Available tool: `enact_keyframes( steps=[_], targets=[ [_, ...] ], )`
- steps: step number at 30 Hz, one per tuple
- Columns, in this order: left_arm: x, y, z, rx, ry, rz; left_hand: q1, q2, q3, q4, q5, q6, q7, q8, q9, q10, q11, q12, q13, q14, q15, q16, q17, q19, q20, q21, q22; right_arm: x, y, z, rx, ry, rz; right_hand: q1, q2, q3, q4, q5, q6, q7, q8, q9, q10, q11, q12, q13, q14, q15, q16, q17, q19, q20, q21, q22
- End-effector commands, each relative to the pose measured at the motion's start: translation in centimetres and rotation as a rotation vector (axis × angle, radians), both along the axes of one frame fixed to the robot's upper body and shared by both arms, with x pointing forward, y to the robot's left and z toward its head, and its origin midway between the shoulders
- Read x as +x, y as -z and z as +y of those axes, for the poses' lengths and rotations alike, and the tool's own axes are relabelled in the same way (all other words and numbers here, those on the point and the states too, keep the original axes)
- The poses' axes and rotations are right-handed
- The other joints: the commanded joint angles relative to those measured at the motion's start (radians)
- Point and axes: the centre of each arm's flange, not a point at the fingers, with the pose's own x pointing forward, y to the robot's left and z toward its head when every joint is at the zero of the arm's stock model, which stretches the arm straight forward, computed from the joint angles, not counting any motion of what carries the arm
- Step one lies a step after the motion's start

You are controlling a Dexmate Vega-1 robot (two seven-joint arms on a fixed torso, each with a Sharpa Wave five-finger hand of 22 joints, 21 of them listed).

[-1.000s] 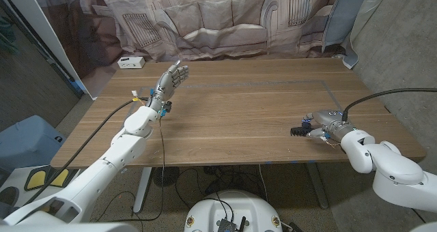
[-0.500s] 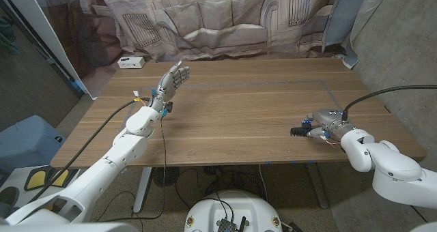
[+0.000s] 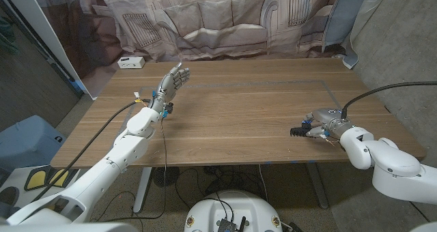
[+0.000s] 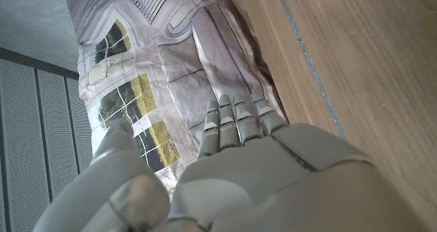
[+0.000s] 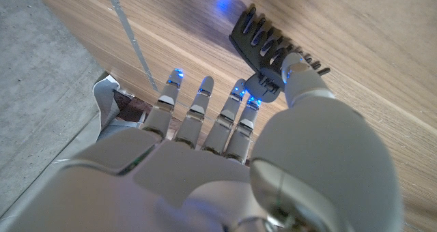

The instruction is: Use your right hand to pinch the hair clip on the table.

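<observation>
Backdrop: printed cloth curtain point(image 3: 225, 20) with a sofa-and-windows pattern hangs behind the long brown wooden tabletop point(image 3: 239, 109); a grey wall stands to the right.
Tabletop: a thin grey line of tape point(image 3: 287, 84) runs across its far half and turns toward the near edge on the right.
Hair clip: small black plastic toothed hair clip point(image 3: 298, 131) lies on the tabletop near the front right edge, teeth pointing toward the near edge of the table; in the right wrist view the black comb of teeth point(image 5: 270, 44) sits just past the fingertips.
Right hand: grey right hand point(image 3: 321, 123) is low over the tabletop right at the clip. Its thumb tip point(image 5: 295, 67) and the neighbouring fingers point(image 5: 239, 106) are at the clip's hinge end, still part open around it, closing toward a pinch; blue light glows at the fingertips.
Left hand: grey left hand point(image 3: 171, 82) is raised above the far left part of the tabletop, fingers point(image 4: 235, 119) straight and together, thumb apart, holding nothing.
Far corner: small white box point(image 3: 132, 62) sits on the back left corner of the tabletop, well apart from both hands.
</observation>
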Motion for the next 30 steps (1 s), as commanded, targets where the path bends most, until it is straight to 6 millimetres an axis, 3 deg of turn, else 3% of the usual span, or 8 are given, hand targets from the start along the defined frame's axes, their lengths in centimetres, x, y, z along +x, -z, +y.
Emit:
enact_keyframes(
  steps=[1,30],
  targets=[
    [0.2,0.2,0.1,-0.006,0.001,0.012,0.003,0.014,0.004,-0.005,0.000,0.011,-0.001,0.000,0.002,0.005,0.004,-0.002,0.005,-0.003,0.001,-0.001,0.004,-0.006,-0.001,-0.003,0.001,-0.1,-0.5,0.1,-0.014,0.005,-0.005,0.006,0.004,-0.001,0.006,0.000,0.018,-0.003,0.007,0.003,0.020,0.000,0.007,0.000,0.014,-0.009,-0.002,0.004,0.013,0.004,-0.007,0.003],
    [0.3,0.0,0.3,-0.014,-0.008,0.013,0.002,0.017,0.006,-0.007,-0.001,0.011,-0.001,-0.002,0.002,0.007,0.004,-0.003,0.005,-0.004,0.001,-0.001,0.004,-0.012,-0.002,-0.002,0.002,-0.5,-2.2,-0.2,0.001,0.010,-0.076,0.012,0.021,-0.017,0.010,-0.008,0.116,-0.004,0.019,0.003,0.106,-0.002,0.010,0.002,0.060,-0.035,-0.003,0.011,0.051,0.004,-0.014,0.003]
  ],
)
